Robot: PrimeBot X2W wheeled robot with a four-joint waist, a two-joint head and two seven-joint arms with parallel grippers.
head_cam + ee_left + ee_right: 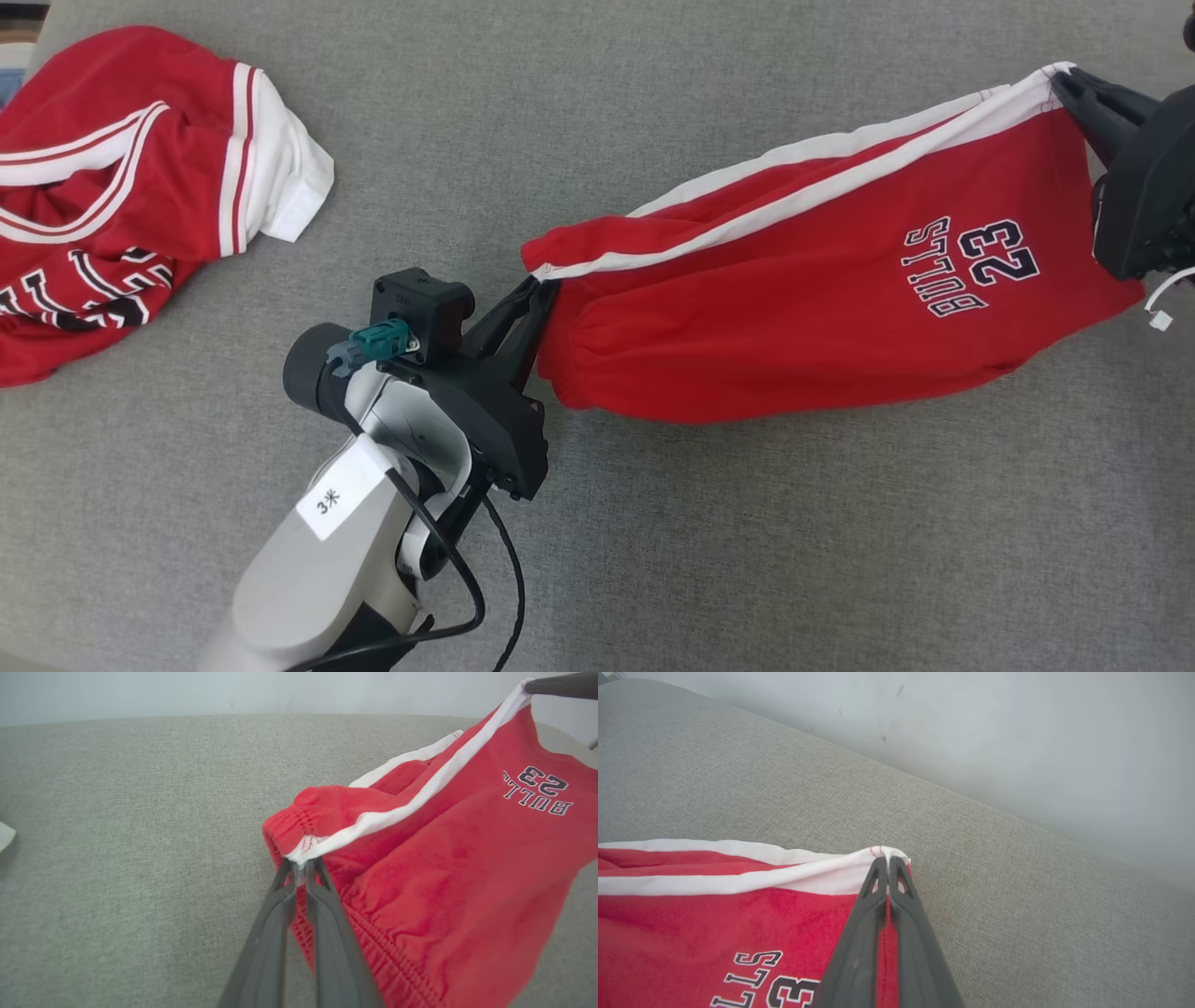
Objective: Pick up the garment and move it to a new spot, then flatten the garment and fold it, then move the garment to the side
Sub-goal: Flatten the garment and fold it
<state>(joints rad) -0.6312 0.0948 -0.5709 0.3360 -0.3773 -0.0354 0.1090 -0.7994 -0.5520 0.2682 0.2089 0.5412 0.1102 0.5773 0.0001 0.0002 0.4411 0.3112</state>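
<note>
The garment [822, 308] is a pair of red shorts with white side stripes and a "BULLS 23" print, held stretched between both grippers above the grey surface. My left gripper [541, 285] is shut on the waistband corner, where the white stripe meets the elastic [301, 858]. At the upper right, my right gripper [1064, 84] is shut on the hem corner with the white trim [887, 856]. The shorts [444, 868] sag in the middle, and their print [775, 980] faces the camera.
A crumpled red jersey [121, 187] with white trim and black lettering lies at the far left of the grey fabric surface [747, 541]. A pale wall [1017, 742] rises behind the surface's far edge. Open grey surface lies below and in front of the shorts.
</note>
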